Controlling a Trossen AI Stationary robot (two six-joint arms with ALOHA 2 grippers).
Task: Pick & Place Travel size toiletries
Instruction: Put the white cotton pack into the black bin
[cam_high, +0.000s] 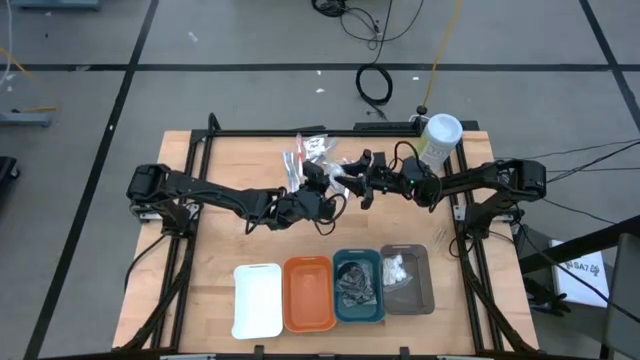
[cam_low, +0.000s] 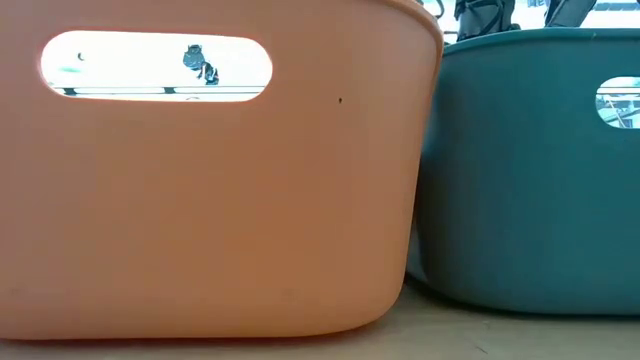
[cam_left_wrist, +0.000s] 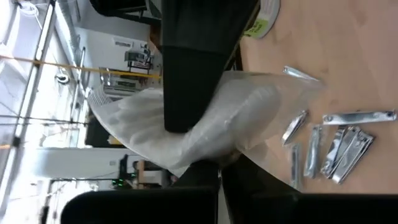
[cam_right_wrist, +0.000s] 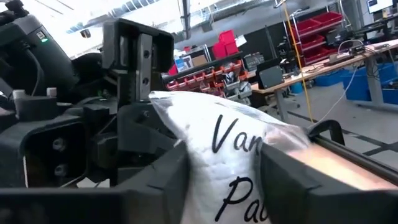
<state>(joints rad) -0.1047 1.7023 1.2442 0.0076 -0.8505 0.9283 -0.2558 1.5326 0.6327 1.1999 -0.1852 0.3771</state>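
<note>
A clear bag of white fluffy pads (cam_high: 345, 181), printed with dark letters (cam_right_wrist: 233, 155), hangs above the table's middle between both grippers. My left gripper (cam_high: 328, 194) is shut on it, and my right gripper (cam_right_wrist: 227, 180) closes on it from the opposite side. Several silvery metal pieces (cam_left_wrist: 336, 144) lie on the table below. Clear-wrapped red and blue sticks (cam_high: 298, 158) lie toward the far edge. The low view shows parts of the grippers at its top edge. My left gripper pinches one bunched end of the bag (cam_left_wrist: 208, 160) between its two shut fingers, coming roughly level from the table's left. The bag stands out past the fingers, lifted clear of the table. My right gripper has the bag's printed body (cam_right_wrist: 224, 163) between its two fingers (cam_right_wrist: 163, 180), which lie against both sides. It comes from the table's right, slanting slightly upward. One finger (cam_left_wrist: 189, 68) lies across the bag's top.
A pale-green canister with a white lid (cam_high: 438, 139) stands at the far right. Along the near edge stand a white tray (cam_high: 257, 300), an orange tray (cam_high: 308, 293), a teal tray (cam_high: 358, 287) holding dark bundles and a grey tray (cam_high: 407, 279) holding white pads.
</note>
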